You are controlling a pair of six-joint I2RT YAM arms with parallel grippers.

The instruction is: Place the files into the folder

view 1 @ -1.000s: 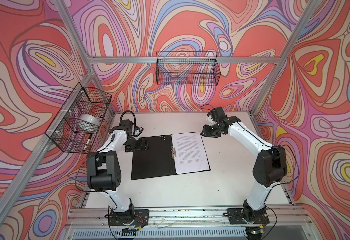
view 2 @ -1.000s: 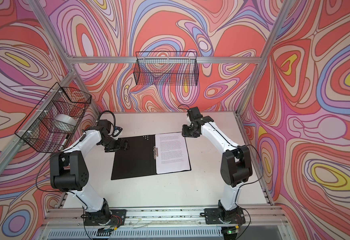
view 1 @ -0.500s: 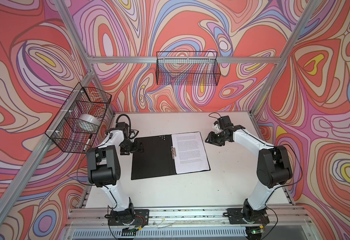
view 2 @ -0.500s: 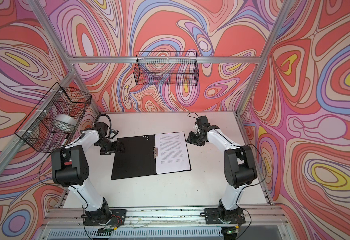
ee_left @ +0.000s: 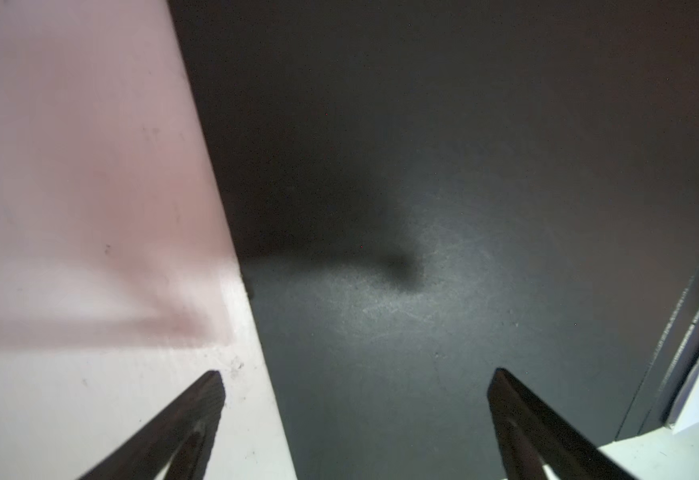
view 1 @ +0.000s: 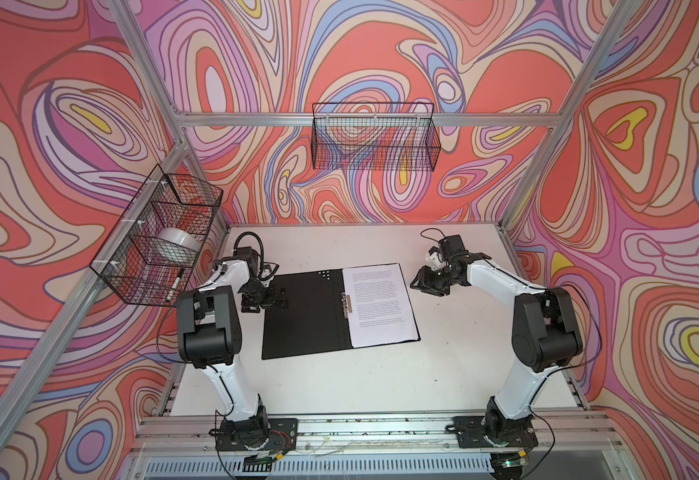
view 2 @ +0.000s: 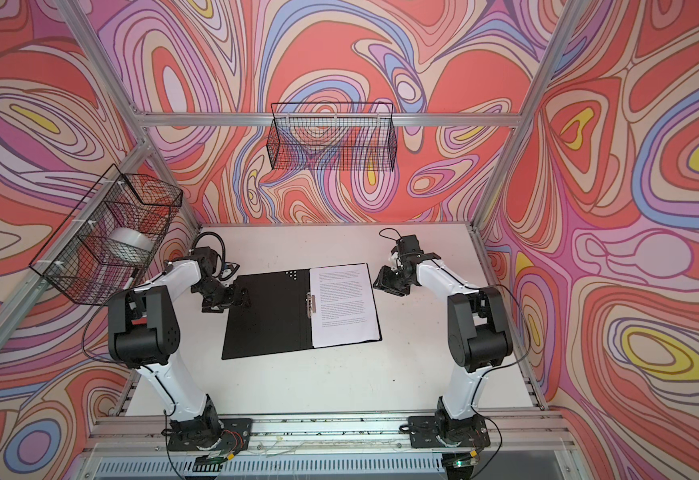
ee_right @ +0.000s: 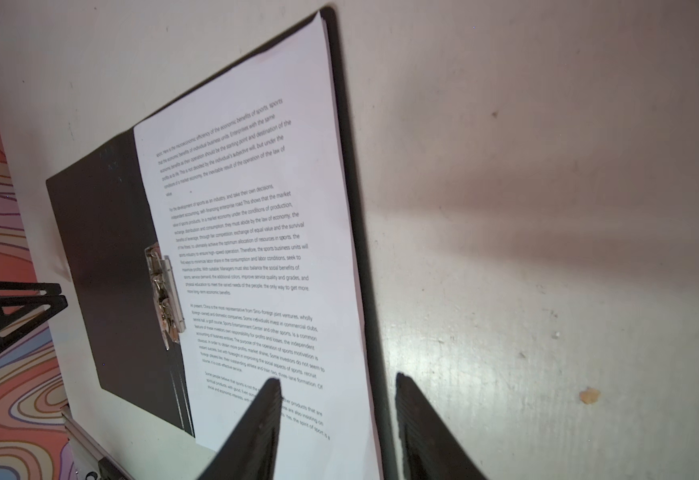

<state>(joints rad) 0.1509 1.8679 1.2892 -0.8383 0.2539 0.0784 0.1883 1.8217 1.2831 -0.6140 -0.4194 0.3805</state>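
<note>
Swirling wall panels (view 1: pixel 381 62) in red, pink, purple and blue close in a white table (view 1: pixel 381 386) on three sides. At the table's centre lies a thin folder (view 1: pixel 302 316), opened flat with its black inside facing up. Its 3 o'clock half is covered by white paper sheets (view 1: pixel 381 307) printed with dense black text. They sit squared up inside the folder, with a narrow black margin showing at 3 and 6 o'clock. A small metal spine clip (view 1: pixel 346 304) sits at the fold, right at the sheets' 9 o'clock edge. Whether it presses on the paper I cannot tell.

The left gripper (view 1: pixel 272 296) is at the folder's 9 o'clock edge, toward the far corner. Its jaws are spread wide and hold nothing. In the left wrist view one finger (ee_left: pixel 189 415) is over the white table and the other over the black cover, with the folder's edge running between them. Whether they touch the surface I cannot tell.

The right gripper (view 1: pixel 424 282) is off the folder at its 2 o'clock — near the sheets but apart from them, jaws parted and empty.

A long black wire basket (view 1: pixel 374 141) hangs on the back wall at 12 o'clock. A partitioned wire basket (view 1: pixel 131 266) at 10 o'clock holds a white bowl (view 1: pixel 177 243) and a marker pen (view 1: pixel 175 284).
</note>
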